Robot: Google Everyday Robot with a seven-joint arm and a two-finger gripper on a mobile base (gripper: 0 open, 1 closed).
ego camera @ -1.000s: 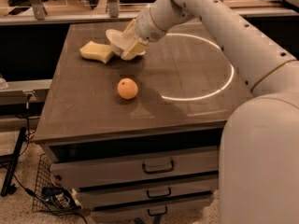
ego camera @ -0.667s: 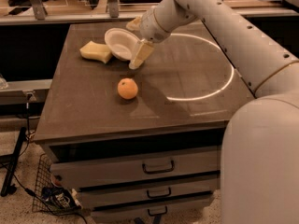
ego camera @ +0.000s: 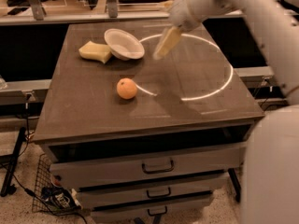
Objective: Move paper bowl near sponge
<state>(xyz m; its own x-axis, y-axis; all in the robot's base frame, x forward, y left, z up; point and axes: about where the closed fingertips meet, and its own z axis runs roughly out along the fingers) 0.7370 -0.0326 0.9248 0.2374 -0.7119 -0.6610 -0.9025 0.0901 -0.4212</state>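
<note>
Paper bowl (ego camera: 124,44) just beside sponge (ego camera: 95,51) on table (ego camera: 187,101); empty gripper (ego camera: 166,42) aloft right of bowl.

- Warm, dim light lies over the whole scene and tints the table (ego camera: 88,118) brown.
- A thin ring of glare curves across the table's right half, brightest near the right edge.
- The end effector (ego camera: 166,42), above the far middle of the table just right of the paper bowl (ego camera: 124,44), is smeared with blur.
- Soft, faint shadows sit under the bowl, the sponge (ego camera: 95,51) and the orange fruit (ego camera: 126,88).
- The robot arm (ego camera: 271,27) along the right side is a pale, unfocused mass.
- Beyond the far edge, the background is dark.
</note>
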